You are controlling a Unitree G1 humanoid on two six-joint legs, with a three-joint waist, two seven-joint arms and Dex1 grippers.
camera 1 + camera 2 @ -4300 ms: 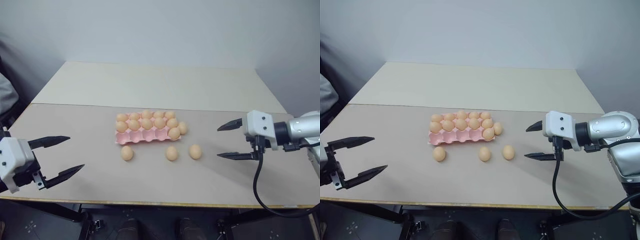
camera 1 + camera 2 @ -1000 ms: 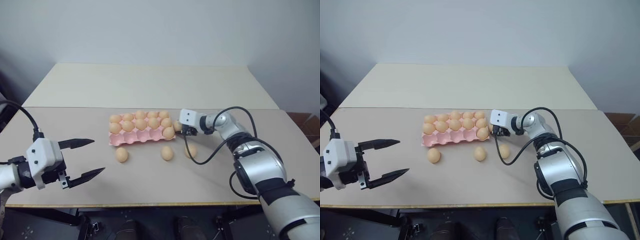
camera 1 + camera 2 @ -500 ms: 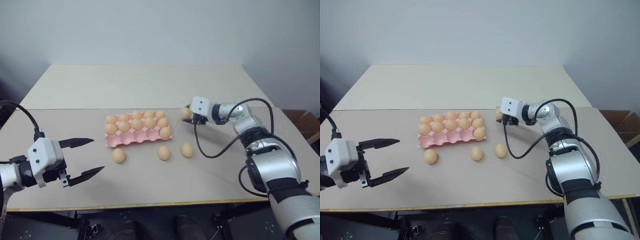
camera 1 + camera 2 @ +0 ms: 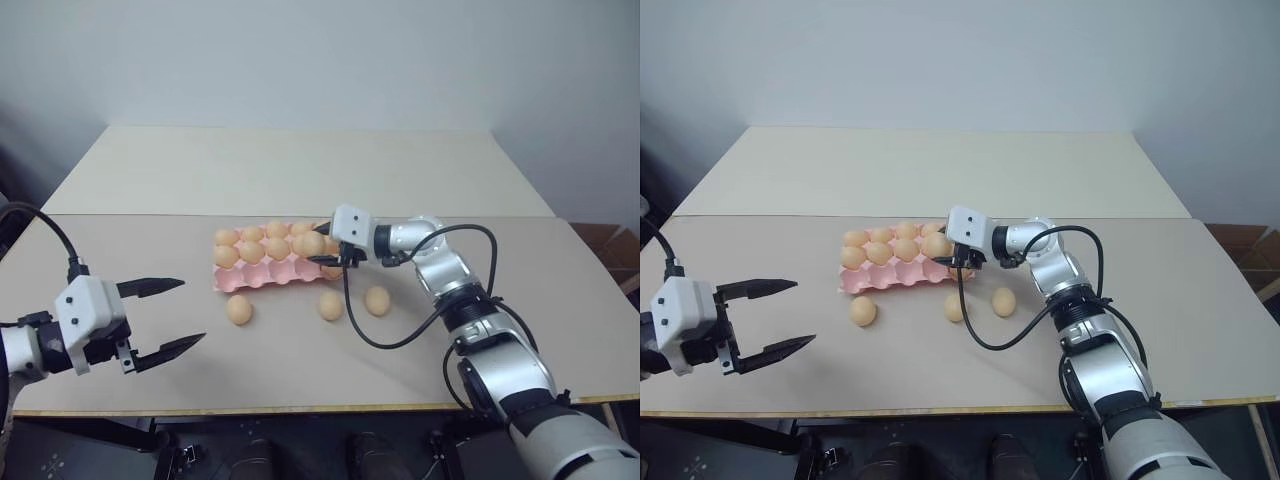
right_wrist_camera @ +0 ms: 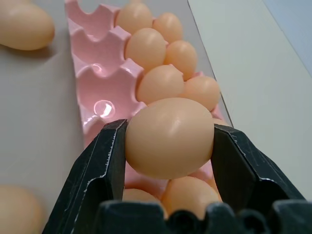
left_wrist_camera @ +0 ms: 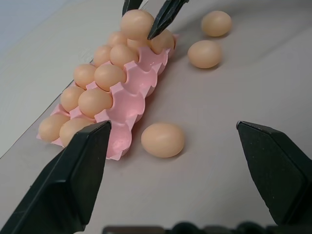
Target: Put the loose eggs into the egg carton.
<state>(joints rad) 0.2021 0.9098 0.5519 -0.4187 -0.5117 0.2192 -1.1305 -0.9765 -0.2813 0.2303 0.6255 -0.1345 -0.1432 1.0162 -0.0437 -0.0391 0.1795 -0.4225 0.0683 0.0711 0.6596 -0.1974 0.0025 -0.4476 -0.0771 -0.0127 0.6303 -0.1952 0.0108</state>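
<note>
Now mid-placement, one egg carried over the carton.
Left gripper [image 4: 190, 312] spread wide, empty, nearest of the loose eggs [image 6: 163, 140] just ahead of its tips. Right gripper [image 4: 318, 245] pinched tight on held egg [image 5: 169, 137], hovering over right end of egg carton [image 4: 262, 277], empty front-row cups just below. Next, probably: lower into a free cup, release gently. Count: three loose on table, one held, about eleven seated, one carton.
</note>
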